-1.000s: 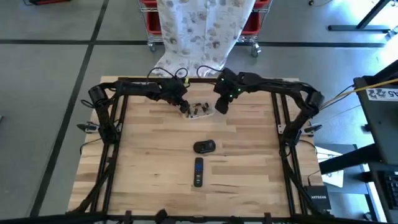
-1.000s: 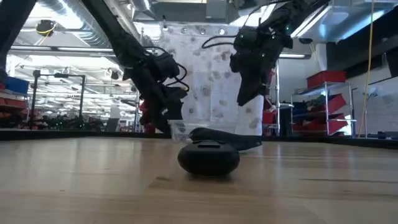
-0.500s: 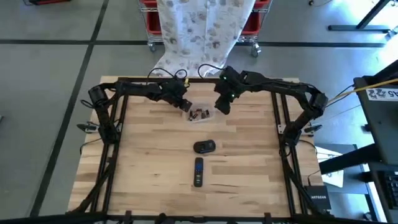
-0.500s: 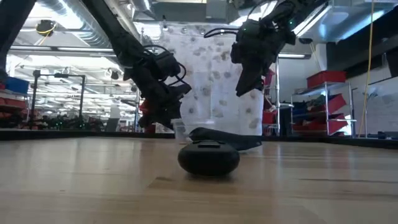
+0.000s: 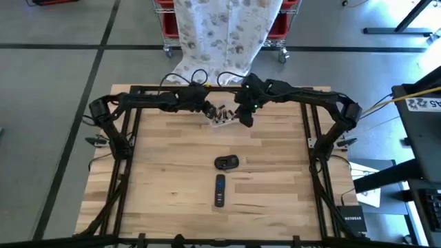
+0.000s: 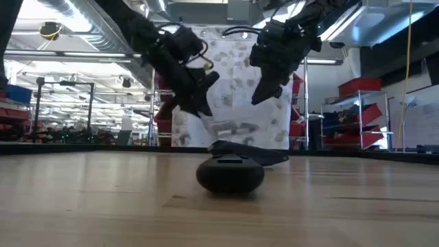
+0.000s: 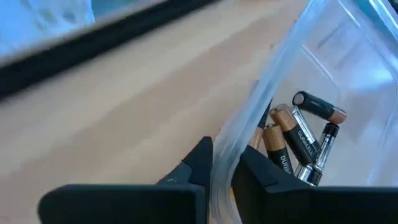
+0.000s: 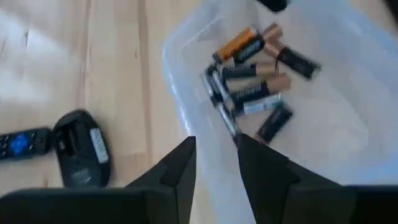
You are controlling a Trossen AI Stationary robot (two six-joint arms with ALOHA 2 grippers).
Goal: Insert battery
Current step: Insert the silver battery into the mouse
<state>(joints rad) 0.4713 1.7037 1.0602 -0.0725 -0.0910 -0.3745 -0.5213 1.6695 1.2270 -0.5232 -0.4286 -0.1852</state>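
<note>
Left gripper [image 7: 222, 171]: closed on the wall of the tub [image 7: 348, 68], the clear rim pinched between the two fingers. The tub is held lifted and tilted above the far middle of the table [image 5: 165, 179], as the low view shows; the tilt is judged to be a way of gathering the contents and presenting them to the other arm.

Right gripper [image 8: 216, 163]: fingers slightly apart, nothing held, poised just over the tub's open side. It is judged to be lined up for a pick from the pile.

Batteries [image 8: 255, 74]: several, loose in the tub, lying crossed and touching one another, black and copper. None is gripped.

Mouse [image 5: 226, 162]: dark, resting on the table centre, well apart from the tub. A recess in it is seen in the right wrist view, probably the battery bay, judged to be the destination.

Remote [image 5: 220, 190]: dark, lying just beside the mouse on the near side, untouched.

Stage: judged early; no battery taken yet, insertion not begun.
</note>
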